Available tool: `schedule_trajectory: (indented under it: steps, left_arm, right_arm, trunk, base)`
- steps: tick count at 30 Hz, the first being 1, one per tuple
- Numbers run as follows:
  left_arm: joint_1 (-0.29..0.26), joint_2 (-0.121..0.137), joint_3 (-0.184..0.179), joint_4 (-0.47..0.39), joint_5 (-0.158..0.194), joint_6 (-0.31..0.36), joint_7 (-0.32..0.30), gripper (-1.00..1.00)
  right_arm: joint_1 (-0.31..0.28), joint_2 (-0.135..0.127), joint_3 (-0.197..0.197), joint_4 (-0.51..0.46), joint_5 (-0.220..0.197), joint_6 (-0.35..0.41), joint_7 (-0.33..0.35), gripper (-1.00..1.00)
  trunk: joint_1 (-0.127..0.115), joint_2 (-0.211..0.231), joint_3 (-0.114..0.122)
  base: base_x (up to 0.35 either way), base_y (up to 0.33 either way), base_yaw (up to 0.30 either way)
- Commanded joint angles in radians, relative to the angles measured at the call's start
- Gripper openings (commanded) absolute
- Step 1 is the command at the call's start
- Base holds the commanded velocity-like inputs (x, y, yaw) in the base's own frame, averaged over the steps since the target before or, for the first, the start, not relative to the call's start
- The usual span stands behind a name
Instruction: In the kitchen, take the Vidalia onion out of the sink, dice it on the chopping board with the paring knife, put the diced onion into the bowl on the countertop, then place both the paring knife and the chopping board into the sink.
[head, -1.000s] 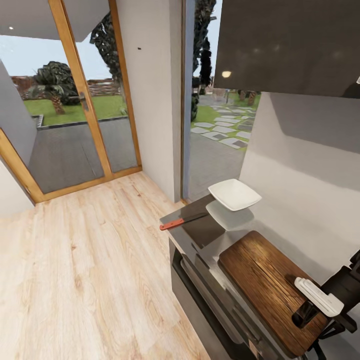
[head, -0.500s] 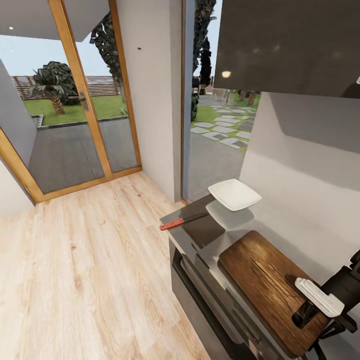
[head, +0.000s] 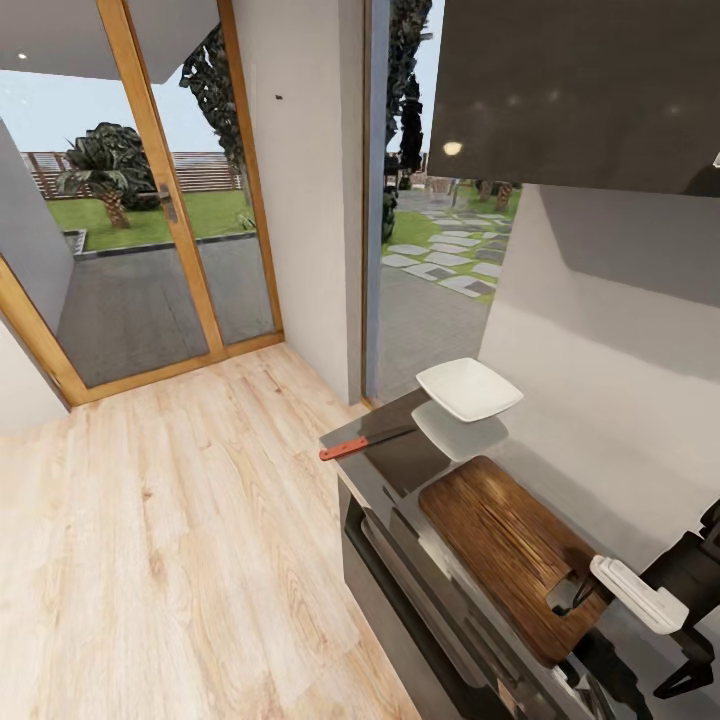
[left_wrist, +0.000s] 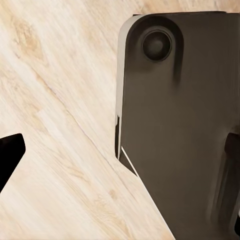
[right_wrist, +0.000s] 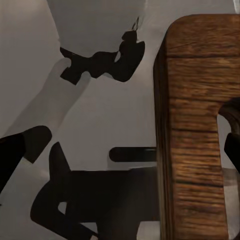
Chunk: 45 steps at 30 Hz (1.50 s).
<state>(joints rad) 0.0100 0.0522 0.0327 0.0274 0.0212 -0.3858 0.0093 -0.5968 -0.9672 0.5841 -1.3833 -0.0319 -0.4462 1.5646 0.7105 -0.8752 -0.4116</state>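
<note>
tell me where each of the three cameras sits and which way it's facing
Head view: high on the robot, looking forward and down at the countertop, bowl, paring knife; right arm at the lower right.
Left wrist view: faces the wood floor.
Right wrist view: close above the chopping board.
Shared: head and right wrist views both see the board.

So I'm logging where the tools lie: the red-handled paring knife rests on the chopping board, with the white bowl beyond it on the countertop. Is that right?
Not quite. The head view shows the paring knife lying on the countertop, apart from the chopping board. The white bowl does sit beyond it on the countertop.
</note>
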Motion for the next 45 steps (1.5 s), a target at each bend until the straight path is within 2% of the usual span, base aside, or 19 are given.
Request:
schedule_trajectory:
  steps: [1,6,8,10,13,14,16,21,24,30,33,35,36,37,38,40,41,42,45]
  left_arm:
    - [-0.001,0.000,0.003,0.002,0.002,-0.005,0.000,1.00]
    - [-0.001,0.000,0.003,0.002,0.002,-0.005,0.000,1.00]
    - [0.000,0.000,0.003,0.002,0.002,-0.005,0.000,1.00]
    - [-0.001,0.000,0.003,0.002,0.002,-0.005,0.000,1.00]
    - [0.000,0.000,0.003,0.002,0.002,-0.005,0.000,1.00]
    - [0.000,0.000,0.003,0.002,0.002,-0.005,0.000,1.00]
    - [0.000,0.000,0.003,0.002,0.002,-0.005,0.000,1.00]
    - [-0.001,0.000,0.003,0.002,0.002,-0.005,0.000,1.00]
    - [-0.001,0.000,0.003,0.002,0.002,-0.005,0.000,1.00]
    - [-0.001,0.000,0.003,0.002,0.002,-0.005,0.000,1.00]
    - [-0.001,0.000,0.003,0.001,0.002,-0.005,0.000,1.00]
    - [-0.001,0.001,0.003,0.001,0.002,-0.005,0.000,1.00]
    - [-0.001,0.001,0.003,0.001,0.002,-0.005,0.000,1.00]
    - [-0.001,0.001,0.003,0.001,0.002,-0.005,0.000,1.00]
    - [-0.001,0.001,0.003,0.001,0.002,-0.005,0.000,1.00]
    - [0.000,0.002,0.004,0.001,0.002,-0.005,-0.001,1.00]
    - [0.000,0.002,0.004,0.000,0.002,-0.005,-0.001,1.00]
    - [0.000,0.002,0.004,0.000,0.002,-0.005,-0.001,1.00]
    - [-0.001,0.005,0.004,-0.002,0.001,-0.005,-0.001,1.00]
  right_arm:
    - [-0.003,-0.001,0.004,0.000,-0.003,-0.007,0.001,1.00]
    - [-0.003,-0.001,0.003,-0.002,-0.005,-0.004,0.005,1.00]
    - [-0.003,-0.002,-0.011,-0.010,-0.007,-0.001,0.006,1.00]
    - [-0.003,-0.002,-0.045,-0.019,-0.012,0.003,0.006,1.00]
    - [-0.003,-0.002,-0.142,-0.055,-0.022,0.035,0.006,1.00]
    - [-0.003,-0.006,-0.198,-0.086,-0.041,0.073,0.006,1.00]
    - [-0.003,-0.014,-0.265,-0.151,-0.098,0.147,0.006,1.00]
    - [-0.003,-0.045,-0.383,-0.228,-0.208,0.284,0.006,1.00]
    - [-0.003,-0.044,-0.404,-0.236,-0.234,0.307,0.006,1.00]
    - [-0.003,-0.027,-0.413,-0.239,-0.244,0.332,0.006,1.00]
    - [-0.003,0.008,-0.418,-0.238,-0.244,0.420,-0.009,1.00]
    - [-0.003,0.070,-0.439,-0.237,-0.242,0.529,-0.097,1.00]
    - [-0.003,0.085,-0.447,-0.237,-0.242,0.554,-0.122,1.00]
    - [-0.003,0.114,-0.466,-0.237,-0.242,0.608,-0.179,1.00]
    - [-0.003,0.145,-0.486,-0.238,-0.242,0.667,-0.241,1.00]
    - [-0.003,0.230,-0.530,-0.241,-0.242,0.839,-0.445,1.00]
    - [-0.003,0.252,-0.540,-0.241,-0.242,0.878,-0.520,1.00]
    - [-0.003,0.261,-0.543,-0.241,-0.242,0.893,-0.562,1.00]
    - [-0.003,0.326,-0.553,-0.241,-0.243,0.938,-0.860,1.00]
  trunk:
    - [0.000,-0.001,-0.001]
    - [0.000,-0.001,-0.001]
    - [0.000,-0.001,-0.001]
    - [0.000,-0.001,-0.001]
    - [0.000,-0.001,-0.001]
    - [0.000,-0.001,-0.001]
    - [0.000,-0.001,-0.001]
    - [0.000,-0.001,-0.001]
    - [0.000,-0.001,-0.001]
    - [0.000,-0.001,-0.001]
    - [0.000,-0.001,-0.001]
    - [0.000,-0.001,-0.001]
    - [0.000,-0.001,-0.001]
    - [0.000,-0.001,-0.001]
    - [0.000,-0.001,-0.001]
    - [0.000,-0.001,-0.001]
    - [0.000,-0.001,-0.001]
    - [0.000,-0.001,-0.001]
    - [0.000,-0.001,-0.001]
  base:
    - [0.000,0.000,0.000]
    - [0.000,0.000,0.000]
    - [0.000,0.000,0.000]
    - [0.000,0.000,0.000]
    - [0.000,0.000,0.000]
    - [0.000,0.000,0.000]
    - [0.000,0.000,0.000]
    - [0.000,0.000,0.000]
    - [0.000,0.000,0.000]
    - [-0.017,0.013,0.000]
    - [-0.102,0.182,0.000]
    - [-0.131,0.237,0.000]
    - [-0.138,0.245,0.000]
    - [-0.143,0.250,0.000]
    - [-0.147,0.253,0.000]
    - [-0.150,0.257,0.000]
    - [-0.152,0.260,0.000]
    - [-0.152,0.261,0.000]
    - [-0.152,0.265,0.000]
